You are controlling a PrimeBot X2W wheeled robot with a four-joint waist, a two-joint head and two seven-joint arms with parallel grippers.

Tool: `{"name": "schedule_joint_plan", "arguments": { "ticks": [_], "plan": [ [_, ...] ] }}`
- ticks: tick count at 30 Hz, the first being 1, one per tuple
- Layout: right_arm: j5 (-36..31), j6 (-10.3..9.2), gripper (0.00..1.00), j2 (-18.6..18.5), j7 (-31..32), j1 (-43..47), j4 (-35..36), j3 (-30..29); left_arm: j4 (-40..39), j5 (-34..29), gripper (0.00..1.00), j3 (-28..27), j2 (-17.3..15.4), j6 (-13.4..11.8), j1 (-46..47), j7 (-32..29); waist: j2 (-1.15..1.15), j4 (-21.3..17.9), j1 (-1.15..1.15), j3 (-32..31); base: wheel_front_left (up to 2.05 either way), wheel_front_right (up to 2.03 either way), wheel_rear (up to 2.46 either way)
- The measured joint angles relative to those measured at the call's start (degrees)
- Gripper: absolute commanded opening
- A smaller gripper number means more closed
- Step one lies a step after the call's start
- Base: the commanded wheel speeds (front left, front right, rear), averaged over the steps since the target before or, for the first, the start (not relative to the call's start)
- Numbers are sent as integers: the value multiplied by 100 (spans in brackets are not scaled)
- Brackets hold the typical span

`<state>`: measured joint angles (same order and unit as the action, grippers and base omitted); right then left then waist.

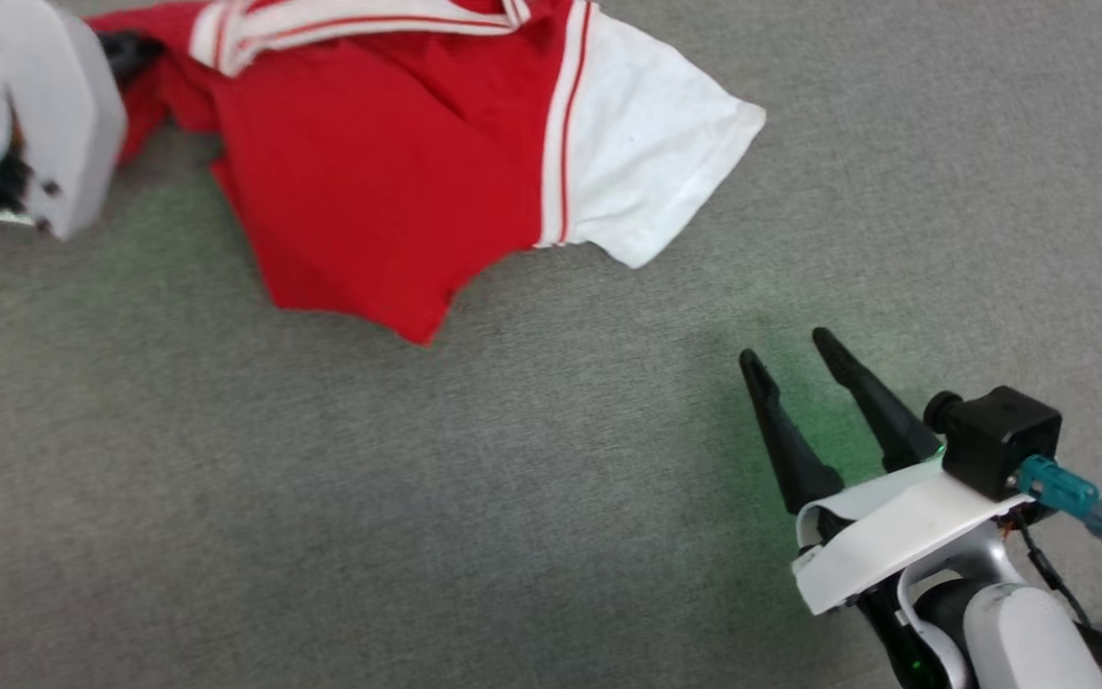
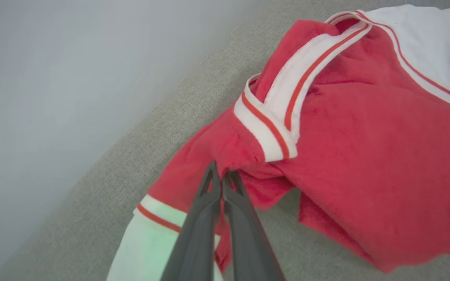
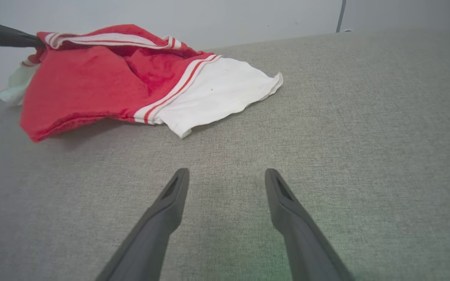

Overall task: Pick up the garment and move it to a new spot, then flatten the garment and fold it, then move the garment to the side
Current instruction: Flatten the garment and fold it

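Garment (image 1: pixel 388 172) lay bunched at the far left of the grey cloth-covered surface (image 1: pixel 513 498), numerals not in sight. One white sleeve (image 1: pixel 647 153) was spread flat toward the right. The other sleeve (image 2: pixel 150 242) stuck out on the left side.

Your left gripper (image 2: pixel 221 175) had its fingers pressed together, pinching a fold of red cloth just beside the end of the striped collar (image 2: pixel 283 117). Whether the pinch caught one layer or several, you could not tell from these views.

Your right gripper (image 1: pixel 783 345) hung at the near right, fingers spread wide with nothing between them, well apart from the shirt.

Handling, as a judgement: light, soft, limp knit. It would drape and trail from a single pinch rather than lift as a sheet, and loose layers could slip free or drag on the nubby surface. The ribbed collar and sleeve trim looked thicker, so they were the surer places to bite. For flattening, you would want the right gripper on the opposite shoulder or the spread sleeve's seam, so the shirt could hang open between two holds.
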<state>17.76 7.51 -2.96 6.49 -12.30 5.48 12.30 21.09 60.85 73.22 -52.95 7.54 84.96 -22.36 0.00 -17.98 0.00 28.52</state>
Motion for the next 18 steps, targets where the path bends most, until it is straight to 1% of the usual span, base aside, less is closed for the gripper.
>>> {"name": "schedule_joint_plan", "arguments": {
  "ticks": [1,3,5,9,11,12,13,16,18],
  "plan": [
    [19,0,100,-1,-15,-2,-30,35,70,114,4,-1,-5,0,83,-146,0,-34,0,27,0,0,0],
    [42,0,100,1,-79,-1,-83,88,216,423,0,-13,-49,0,216,-294,0,-112,0,76,0,0,0],
    [78,0,100,1,-130,-1,-133,105,352,666,0,-25,-105,0,307,-402,0,-188,0,118,0,0,0],
    [104,0,100,0,-180,-4,-211,143,817,855,1,-59,-133,0,436,-453,0,-293,0,188,0,0,0],
    [146,0,100,-3,-198,-54,-247,201,1247,770,20,-111,-71,-10,546,-256,0,-325,0,232,0,0,0],
    [167,0,100,1,-211,-110,-252,246,1432,693,44,-112,-15,-31,568,-177,0,-339,0,253,0,0,0],
    [193,0,100,2,-245,-161,-252,272,1616,643,99,-111,63,-53,570,-56,0,-350,0,277,0,0,0],
    [196,0,100,2,-266,-219,-291,313,1985,602,100,-103,319,-48,555,144,0,-371,0,332,0,0,0],
    [194,0,100,1,-279,-226,-319,308,2109,541,100,-87,421,-41,541,223,0,-356,0,339,0,0,0]
  ]
}}
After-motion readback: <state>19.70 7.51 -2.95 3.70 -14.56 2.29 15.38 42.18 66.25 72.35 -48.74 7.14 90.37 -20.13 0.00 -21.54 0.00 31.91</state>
